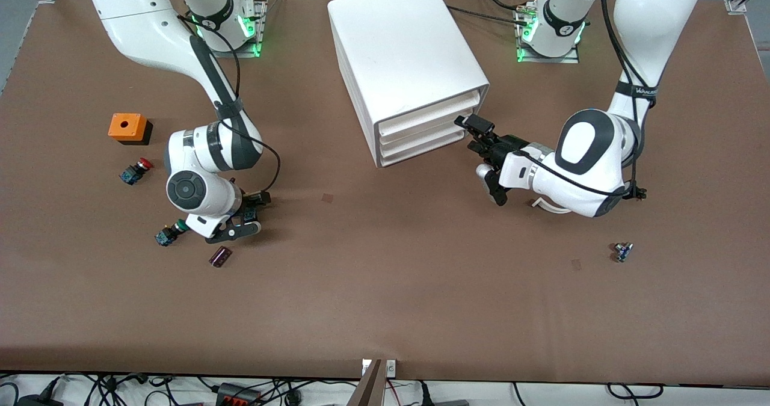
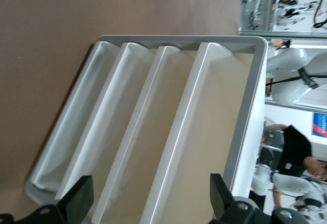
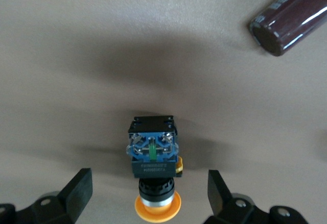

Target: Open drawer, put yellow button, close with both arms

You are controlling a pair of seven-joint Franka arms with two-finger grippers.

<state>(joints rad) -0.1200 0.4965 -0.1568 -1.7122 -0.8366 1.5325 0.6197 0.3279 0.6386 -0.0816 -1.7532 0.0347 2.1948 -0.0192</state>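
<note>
1. Writing: the left arm's sleeve band, the yellow button's body and a blue background sign, unreadable.
2. Right gripper (image 3: 148, 193) hangs fingers wide over the yellow button (image 3: 153, 170), lying on the table, untouched.
3. Beside it: maroon cylinder (image 3: 291, 17), green-capped button (image 1: 168, 233).
4. Left gripper (image 2: 148, 196), fingers wide, faces the cabinet (image 1: 406, 57); top drawer (image 2: 204, 147) shut.

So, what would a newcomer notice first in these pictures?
The big white cabinet mid-table, with the left gripper open in front of its drawers. Toward the right arm's end, the right gripper hangs open over the yellow button, lying beside a dark cylinder.
</note>
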